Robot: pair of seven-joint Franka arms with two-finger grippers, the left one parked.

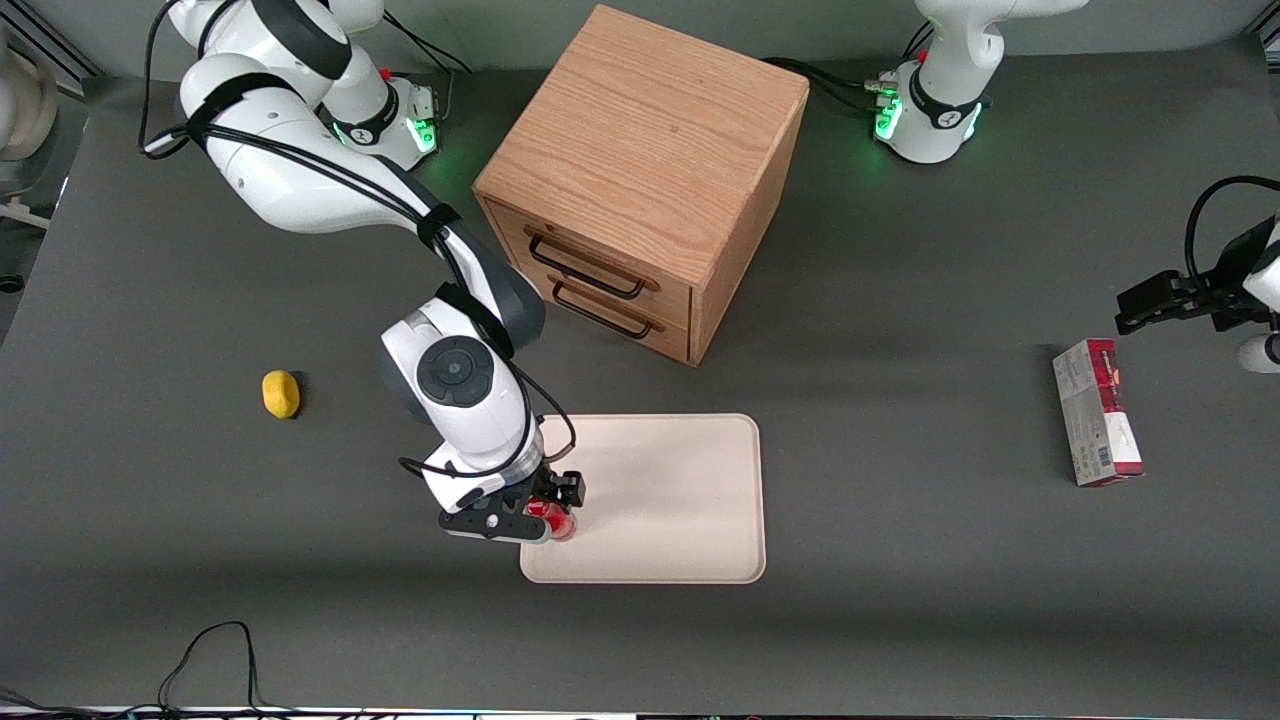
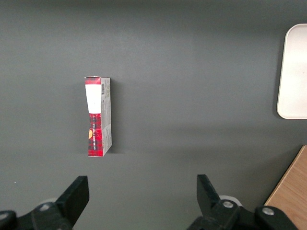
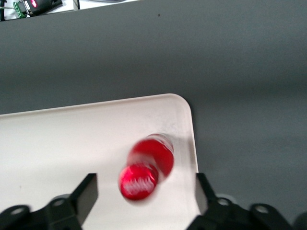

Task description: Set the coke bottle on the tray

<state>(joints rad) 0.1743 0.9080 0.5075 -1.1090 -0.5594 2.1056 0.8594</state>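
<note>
The coke bottle (image 1: 560,522) is small, glossy red with a red cap. It is on the cream-white tray (image 1: 660,500), at the tray's corner nearest the front camera on the working arm's side. In the right wrist view the coke bottle (image 3: 152,154) is seen from above, blurred and leaning, with its cap toward the camera. My right gripper (image 1: 546,510) hovers over it, open. In the right wrist view the gripper (image 3: 144,189) has its fingers (image 3: 86,189) wide apart, clear of the bottle on both sides, with the tray (image 3: 72,139) below.
A wooden drawer cabinet (image 1: 640,180) stands farther from the front camera than the tray. A yellow lemon (image 1: 281,393) lies toward the working arm's end. A red-and-white carton (image 1: 1097,412) lies toward the parked arm's end, also in the left wrist view (image 2: 98,117).
</note>
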